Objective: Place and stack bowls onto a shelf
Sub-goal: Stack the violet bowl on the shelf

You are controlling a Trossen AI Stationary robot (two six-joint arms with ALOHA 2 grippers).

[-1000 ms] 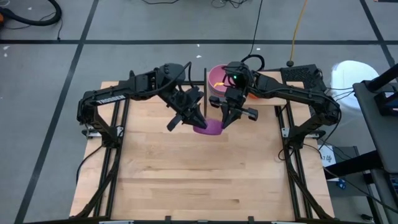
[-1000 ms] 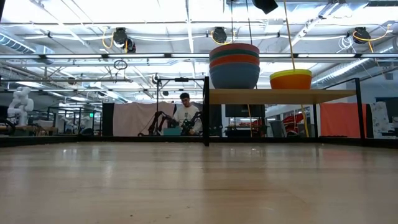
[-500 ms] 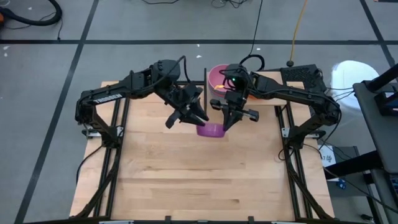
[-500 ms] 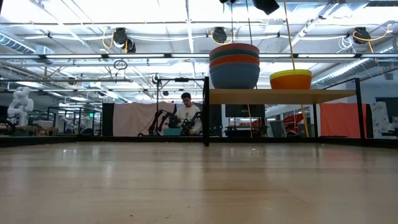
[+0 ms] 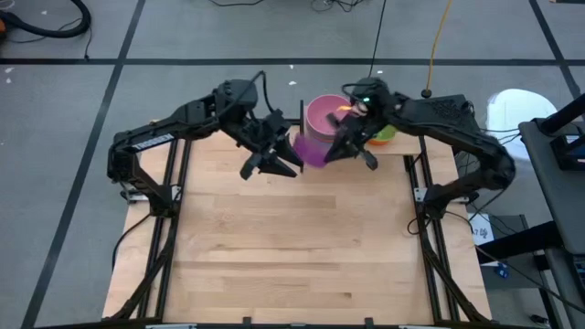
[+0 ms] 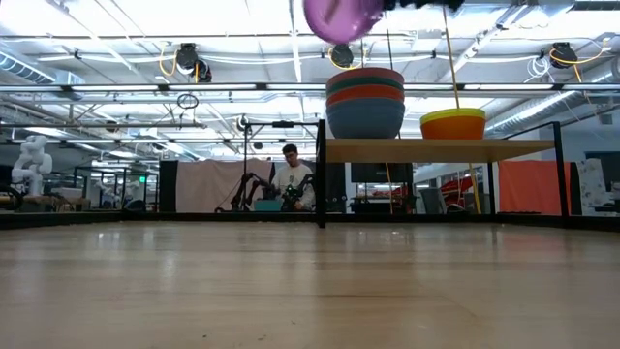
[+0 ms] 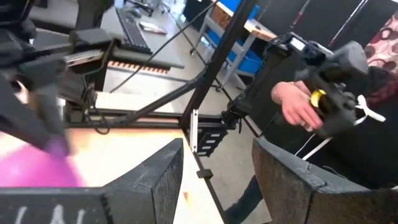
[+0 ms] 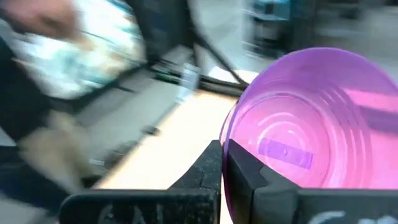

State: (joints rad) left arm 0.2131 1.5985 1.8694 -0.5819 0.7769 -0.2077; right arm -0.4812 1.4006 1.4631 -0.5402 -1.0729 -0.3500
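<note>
The right gripper (image 5: 340, 151) clamps the rim of a purple bowl (image 5: 313, 150), holding it high above the bench (image 5: 292, 247) near the shelf (image 6: 436, 149); the left gripper (image 5: 285, 163) hangs beside it, fingers partly open.

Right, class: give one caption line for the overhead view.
Right claw lifts purple bowl toward the shelf stack; left claw open beside it.

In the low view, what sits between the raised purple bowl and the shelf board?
The stack of large bowls sits on the shelf, below the purple bowl.
</note>
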